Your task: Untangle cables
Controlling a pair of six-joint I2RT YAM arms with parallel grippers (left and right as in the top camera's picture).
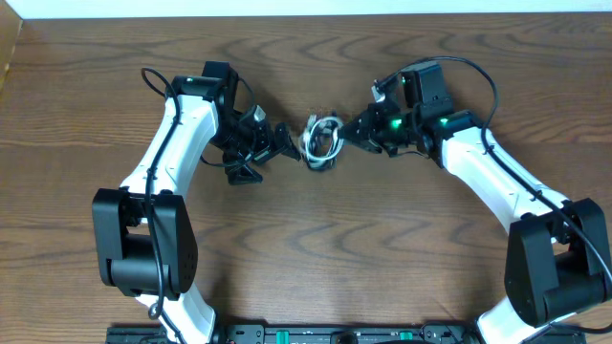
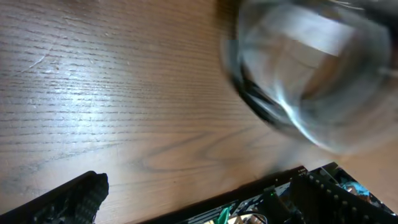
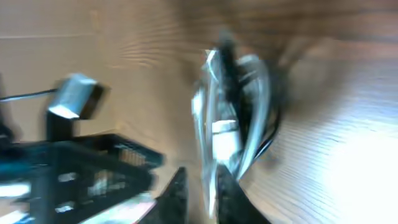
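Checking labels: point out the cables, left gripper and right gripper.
cables [image 1: 322, 141]: overhead, middle of the bundle.
left gripper [image 1: 290, 141]: overhead, between its fingertips.
right gripper [image 1: 347, 132]: overhead, between its fingertips.

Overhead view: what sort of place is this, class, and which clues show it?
Probably a robotics lab workbench: a white left arm and right arm stand at a wooden table, with a small bundle of cables between them.

The worktop [image 1: 316, 258] is brown wood with dark wavy grain that runs mostly from left to right. Along the top edge of the overhead view lies a narrow white strip [image 1: 287, 6]. In the upper left corner a paler tan edge [image 1: 7, 48] borders the wood; what it is I cannot tell
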